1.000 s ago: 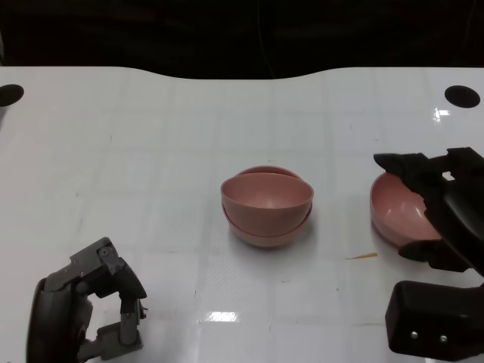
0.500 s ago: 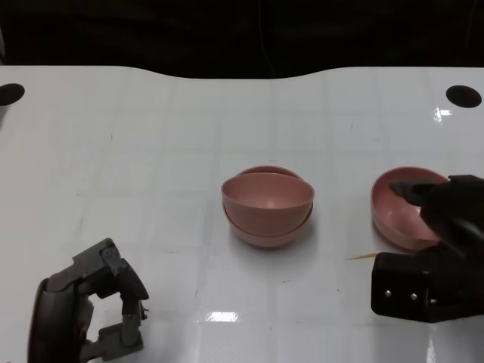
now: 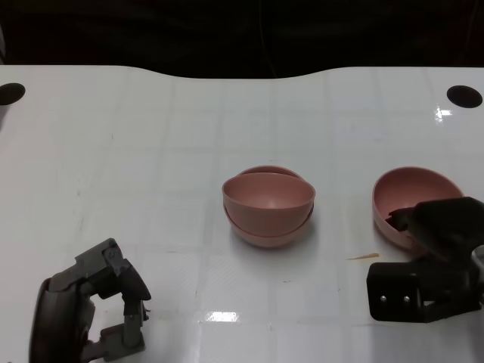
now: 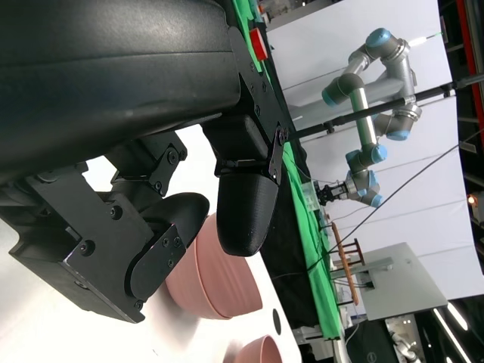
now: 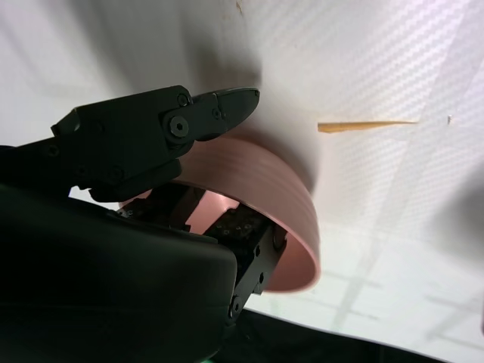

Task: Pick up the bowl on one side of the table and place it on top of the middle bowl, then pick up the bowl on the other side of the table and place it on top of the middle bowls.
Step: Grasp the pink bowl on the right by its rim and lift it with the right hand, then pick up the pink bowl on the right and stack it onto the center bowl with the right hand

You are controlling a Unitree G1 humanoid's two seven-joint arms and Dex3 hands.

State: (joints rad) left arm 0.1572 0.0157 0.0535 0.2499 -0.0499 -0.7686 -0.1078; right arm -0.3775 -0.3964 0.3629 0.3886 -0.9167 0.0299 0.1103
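Two pink bowls sit nested as the middle stack [image 3: 267,208] at the table's centre, also seen in the left wrist view [image 4: 219,280]. A third pink bowl [image 3: 412,190] is at the right, upright on the table. My right hand [image 3: 435,249] is open around its near rim. The right wrist view shows one finger [image 5: 151,128] over the outer wall of the bowl [image 5: 280,197] and others inside it. My left hand [image 3: 94,302] rests at the lower left, holding nothing, fingers bent and apart.
A thin tan sliver [image 3: 363,257] lies on the white table [image 3: 151,151] just left of my right hand. Round black holes mark the far corners [image 3: 463,96] [image 3: 10,94]. The table's far edge meets a dark background.
My right hand has drawn back from over the right bowl down to its near rim. The bowl still sits upright. The left hand has not moved.
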